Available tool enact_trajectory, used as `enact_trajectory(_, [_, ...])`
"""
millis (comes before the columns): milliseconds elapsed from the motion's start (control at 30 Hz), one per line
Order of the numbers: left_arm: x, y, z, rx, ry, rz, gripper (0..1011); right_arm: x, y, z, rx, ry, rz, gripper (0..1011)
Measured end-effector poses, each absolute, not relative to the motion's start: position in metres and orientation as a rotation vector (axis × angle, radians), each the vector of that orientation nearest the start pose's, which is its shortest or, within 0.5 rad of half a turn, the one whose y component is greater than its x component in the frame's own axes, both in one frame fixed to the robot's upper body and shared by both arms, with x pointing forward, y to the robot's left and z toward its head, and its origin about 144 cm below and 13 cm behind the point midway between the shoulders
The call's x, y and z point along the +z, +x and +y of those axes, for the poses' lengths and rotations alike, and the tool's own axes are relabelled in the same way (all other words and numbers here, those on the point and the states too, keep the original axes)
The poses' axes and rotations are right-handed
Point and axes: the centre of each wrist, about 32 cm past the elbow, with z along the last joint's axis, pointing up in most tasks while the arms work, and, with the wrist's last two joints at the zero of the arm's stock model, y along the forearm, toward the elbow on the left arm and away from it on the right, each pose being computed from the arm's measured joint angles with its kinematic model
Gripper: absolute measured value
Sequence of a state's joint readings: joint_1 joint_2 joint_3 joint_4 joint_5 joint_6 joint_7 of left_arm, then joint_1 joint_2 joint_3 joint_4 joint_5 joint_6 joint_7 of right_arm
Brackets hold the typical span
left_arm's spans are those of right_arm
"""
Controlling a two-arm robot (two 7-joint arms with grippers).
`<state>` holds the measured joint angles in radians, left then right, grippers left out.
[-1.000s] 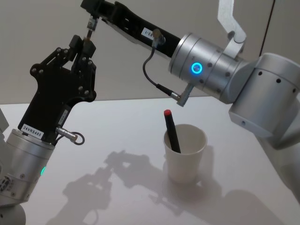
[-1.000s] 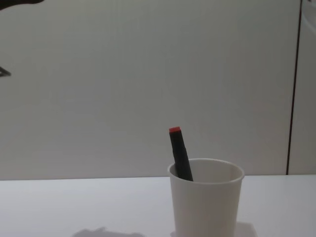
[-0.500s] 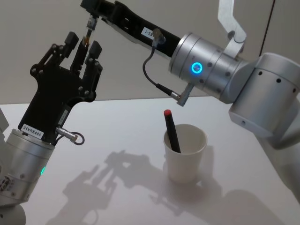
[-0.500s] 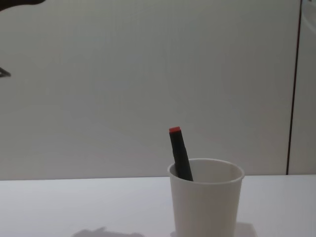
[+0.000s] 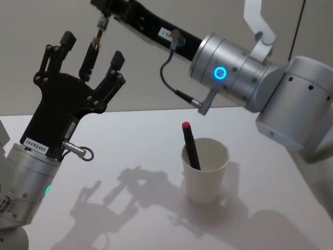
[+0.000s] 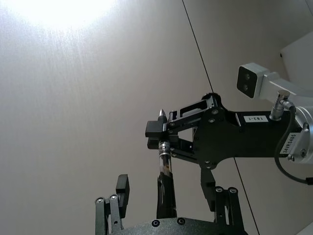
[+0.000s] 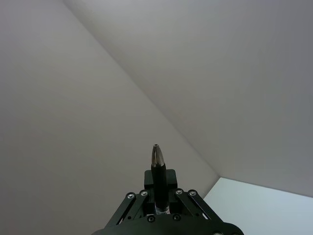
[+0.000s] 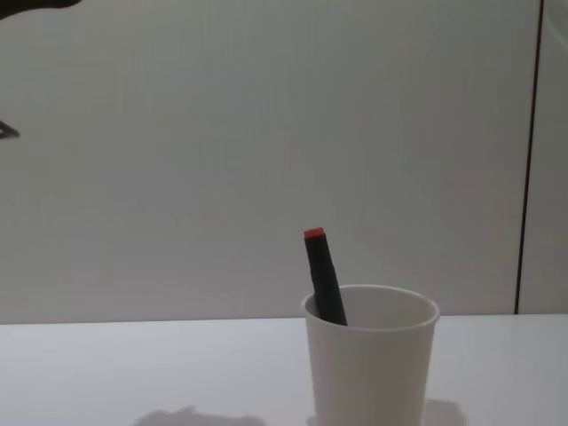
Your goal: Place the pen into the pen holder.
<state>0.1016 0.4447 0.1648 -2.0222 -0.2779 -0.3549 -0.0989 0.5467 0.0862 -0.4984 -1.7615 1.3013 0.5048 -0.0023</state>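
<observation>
Pen holder (image 5: 205,169), a white paper cup, sits near the table's (image 5: 130,140) right edge, with a black red-capped marker (image 5: 190,146) leaning inside. Right gripper (image 5: 102,20) pinches a slim pen (image 5: 89,56) high up; left gripper (image 5: 89,54) is spread wide around it.

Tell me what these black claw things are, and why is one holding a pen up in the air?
They are a robot's two hands, called pincers. The head picture looks down from its head, the chest picture looks across the table, and two more come from cameras on its wrists. The right pincer, up high, is shut on a pen. The left pincer just below has its fingers spread open around that pen's lower end. On the white table stands a paper cup, the pen holder, with a red-capped black pen already leaning inside.
</observation>
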Motion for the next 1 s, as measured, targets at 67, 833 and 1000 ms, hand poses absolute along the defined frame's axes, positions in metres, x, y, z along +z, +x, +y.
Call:
enact_trajectory(67, [1.250,0.408,0.251,1.089,-0.392,-0.515,934,1.374,0.505,-0.091,-0.416,0.443,0.623,131])
enact_trajectory(833, [1.250,0.408,0.251,1.089,-0.391,-0.515,1001,1.385,0.517,-0.167,-0.637,0.440,0.322,131])
enact_trajectory(1000, [1.250,0.408,0.251,1.089,-0.391,-0.515,1001,1.379,0.513,-0.184,-0.678,0.407,0.265,131])
